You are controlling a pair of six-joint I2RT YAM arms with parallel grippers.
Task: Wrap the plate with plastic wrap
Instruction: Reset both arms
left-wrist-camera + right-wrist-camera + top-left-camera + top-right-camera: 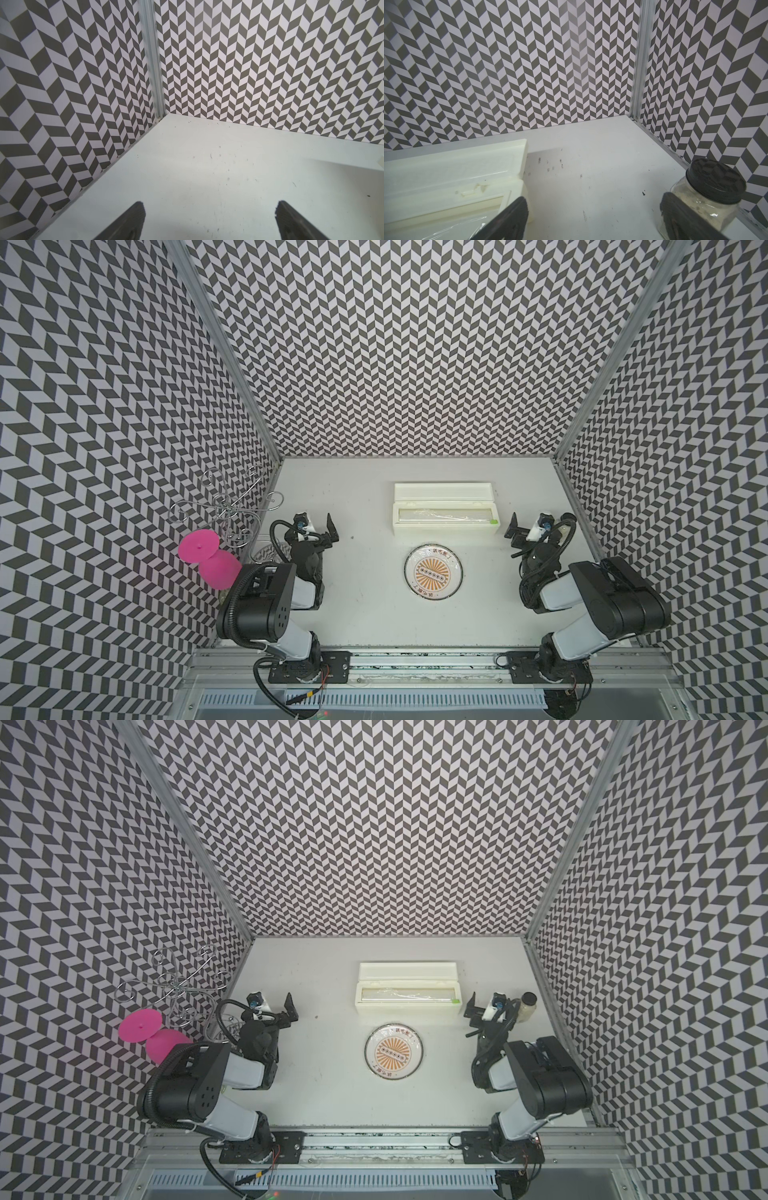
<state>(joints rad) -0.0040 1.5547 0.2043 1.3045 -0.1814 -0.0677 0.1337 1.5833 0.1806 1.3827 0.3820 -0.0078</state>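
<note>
The plate [433, 571] [394, 1050], white with an orange sunburst centre, lies flat mid-table. Glossy glints ring its rim, as of thin film lying over it. Behind it stands the cream box [444, 510] [408, 990] with its lid folded back, and plastic wrap [440, 513] [436, 228] shows in its trough. My left gripper [328, 533] [291, 1011] [209, 216] hovers open and empty left of the box. To the right of the box my right gripper [514, 537] [471, 1017] [593, 216] is also open and empty. Neither gripper touches the plate.
A glass jar [525, 1006] [708, 195] with a dark lid stands beside my right gripper near the right wall. At the left wall are a wire stand [226, 506], a pink glass [208, 558] and a clear patterned disc [268, 553]. Patterned walls close in three sides.
</note>
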